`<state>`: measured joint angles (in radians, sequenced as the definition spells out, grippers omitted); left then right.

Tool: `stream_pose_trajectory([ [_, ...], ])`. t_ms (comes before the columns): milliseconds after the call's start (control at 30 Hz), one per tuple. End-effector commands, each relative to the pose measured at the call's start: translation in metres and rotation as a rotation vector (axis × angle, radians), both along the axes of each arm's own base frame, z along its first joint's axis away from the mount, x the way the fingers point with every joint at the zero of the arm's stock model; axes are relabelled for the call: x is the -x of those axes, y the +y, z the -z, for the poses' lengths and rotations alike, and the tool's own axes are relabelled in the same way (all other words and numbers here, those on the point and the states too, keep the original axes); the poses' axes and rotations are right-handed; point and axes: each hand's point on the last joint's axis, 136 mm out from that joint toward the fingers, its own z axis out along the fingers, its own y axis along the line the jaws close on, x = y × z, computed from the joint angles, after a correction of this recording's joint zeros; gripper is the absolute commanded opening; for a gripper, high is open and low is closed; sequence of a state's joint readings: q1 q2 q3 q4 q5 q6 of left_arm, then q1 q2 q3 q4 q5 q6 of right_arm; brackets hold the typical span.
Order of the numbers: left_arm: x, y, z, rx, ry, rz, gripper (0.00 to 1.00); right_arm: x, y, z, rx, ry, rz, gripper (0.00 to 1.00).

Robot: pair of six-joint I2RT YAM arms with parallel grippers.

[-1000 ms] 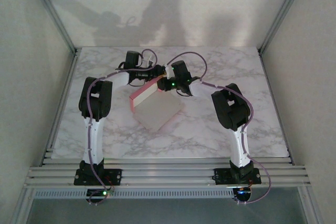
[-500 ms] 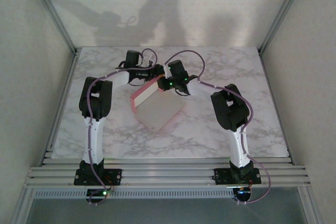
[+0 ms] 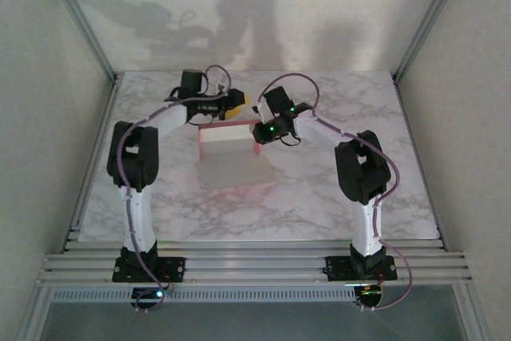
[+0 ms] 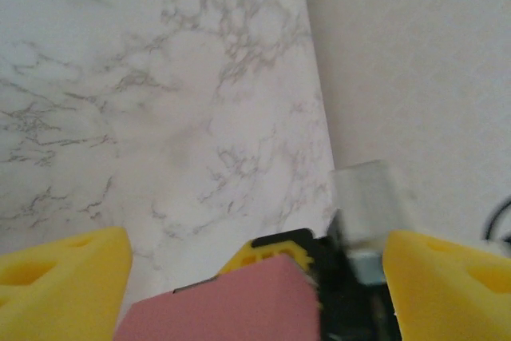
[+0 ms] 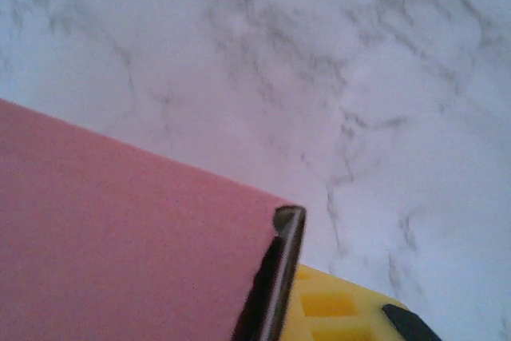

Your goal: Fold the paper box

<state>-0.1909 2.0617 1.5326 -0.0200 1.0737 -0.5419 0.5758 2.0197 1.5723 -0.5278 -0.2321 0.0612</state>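
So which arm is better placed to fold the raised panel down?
Right, likely. The right fingers sit at a corner of the raised pink panel of the paper box, apparently gripping it; the left fingers stand open astride its edge.

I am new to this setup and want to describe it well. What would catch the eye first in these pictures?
The paper box stands out most: a white piece with pink edges, in the middle of the marble table. Both arms reach toward it, the left gripper with yellow fingers spread wide at its far edge and the right gripper at its far right corner.
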Motion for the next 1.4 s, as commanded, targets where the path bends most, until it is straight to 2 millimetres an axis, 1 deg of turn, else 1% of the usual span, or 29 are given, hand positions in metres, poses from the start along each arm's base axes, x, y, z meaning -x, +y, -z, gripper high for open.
stream_pose_trajectory([
  [0, 0.007, 0.02, -0.046, -0.05, -0.167, -0.075, 0.85, 0.032, -0.018, -0.016, 0.067, 0.08, -0.058, 0.15],
  [67, 0.017, 0.028, -0.048, -0.096, -0.202, -0.095, 0.89, 0.04, -0.022, -0.017, 0.086, 0.115, -0.077, 0.15],
  [133, 0.03, 0.031, -0.039, -0.128, -0.197, -0.084, 0.91, 0.044, -0.025, -0.018, 0.1, 0.127, -0.081, 0.14],
  [233, 0.049, 0.033, -0.017, -0.163, -0.151, -0.06, 0.92, 0.048, -0.027, -0.018, 0.112, 0.163, -0.097, 0.14],
  [300, 0.065, 0.029, -0.001, -0.186, -0.114, -0.026, 0.92, 0.051, -0.028, -0.018, 0.125, 0.188, -0.111, 0.14],
  [367, 0.085, 0.023, 0.02, -0.247, -0.079, 0.014, 0.92, 0.053, -0.03, -0.018, 0.146, 0.207, -0.12, 0.15],
  [467, 0.106, 0.019, 0.052, -0.356, -0.026, 0.053, 0.93, 0.058, -0.035, -0.017, 0.178, 0.227, -0.15, 0.15],
  [567, 0.118, 0.015, 0.065, -0.387, 0.0, 0.078, 0.91, 0.062, -0.038, -0.015, 0.204, 0.243, -0.177, 0.15],
  [800, 0.148, -0.004, 0.066, -0.351, 0.015, 0.178, 0.88, 0.071, -0.046, -0.006, 0.265, 0.293, -0.206, 0.16],
  [933, 0.153, -0.008, 0.062, -0.315, 0.004, 0.167, 0.88, 0.078, -0.048, -0.002, 0.304, 0.299, -0.236, 0.16],
  [1067, 0.153, -0.008, 0.049, -0.274, -0.03, 0.123, 0.87, 0.084, -0.049, 0.005, 0.346, 0.289, -0.252, 0.16],
  [1133, 0.158, -0.008, 0.043, -0.254, -0.045, 0.125, 0.88, 0.085, -0.051, 0.009, 0.383, 0.272, -0.258, 0.16],
  [1200, 0.164, -0.006, 0.039, -0.254, -0.053, 0.127, 0.9, 0.081, -0.052, 0.011, 0.41, 0.233, -0.249, 0.15],
  [1300, 0.174, 0.003, 0.036, -0.276, -0.068, 0.099, 0.92, 0.077, -0.054, 0.011, 0.41, 0.191, -0.221, 0.15],
  [1367, 0.178, 0.008, 0.023, -0.263, -0.116, 0.06, 0.93, 0.075, -0.054, 0.011, 0.402, 0.172, -0.209, 0.14],
])
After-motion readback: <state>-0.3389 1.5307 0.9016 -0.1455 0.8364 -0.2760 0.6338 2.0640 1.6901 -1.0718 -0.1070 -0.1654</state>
